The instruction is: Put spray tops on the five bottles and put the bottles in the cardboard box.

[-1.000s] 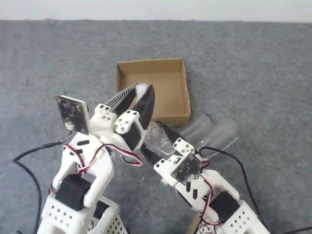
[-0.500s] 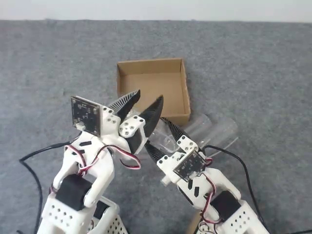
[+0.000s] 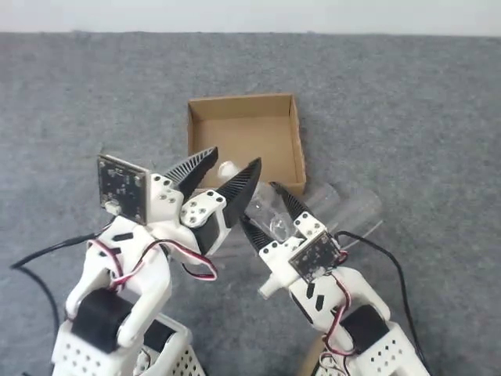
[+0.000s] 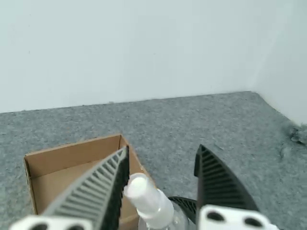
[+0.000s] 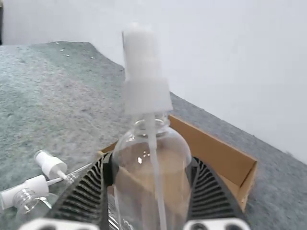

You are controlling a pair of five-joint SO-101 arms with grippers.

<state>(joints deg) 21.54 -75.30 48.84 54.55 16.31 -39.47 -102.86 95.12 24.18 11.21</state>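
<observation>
**At the box's near edge: spray top let go**

High view: the left claw (image 3: 235, 159), clenched on the spray top (image 3: 228, 169) a second ago, now stands released with a jaw on either side of it. The bottle (image 3: 262, 200) is raised off the counter (image 3: 407, 102).

Left wrist view: the top sits on the bottle's neck, just before the cardboard box (image 4: 72, 153).

Right wrist view: the right claw (image 5: 149, 165) grasps the bottle upright. The top looks perched, perhaps not fully seated, so boxing may be premature.

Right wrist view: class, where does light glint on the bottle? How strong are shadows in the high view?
Right wrist view: small white glints high on the bottle, under the spray top; high view: soft even light, barely any shadow around the box.
</observation>
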